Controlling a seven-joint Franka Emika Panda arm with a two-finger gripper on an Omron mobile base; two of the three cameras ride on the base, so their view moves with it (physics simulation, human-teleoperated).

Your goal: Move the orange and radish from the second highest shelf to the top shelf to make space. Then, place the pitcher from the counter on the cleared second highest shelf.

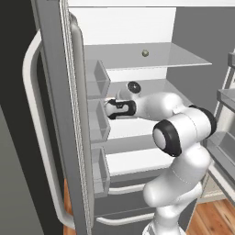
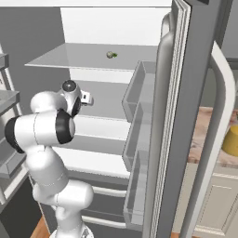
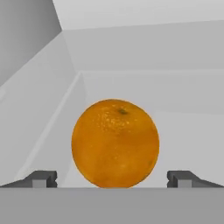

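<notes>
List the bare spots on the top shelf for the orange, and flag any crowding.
The top shelf is mostly bare: the radish sits mid-shelf toward the back, leaving open glass on both sides and along the front edge. The crowding is one shelf below, where the open gripper straddles the orange with the arm reaching in past the door bins.

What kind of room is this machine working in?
Most likely a kitchen: the arm reaches into an open fridge with shelves and door bins, an orange sits before its open fingers, and a stone counter stands beside.
</notes>
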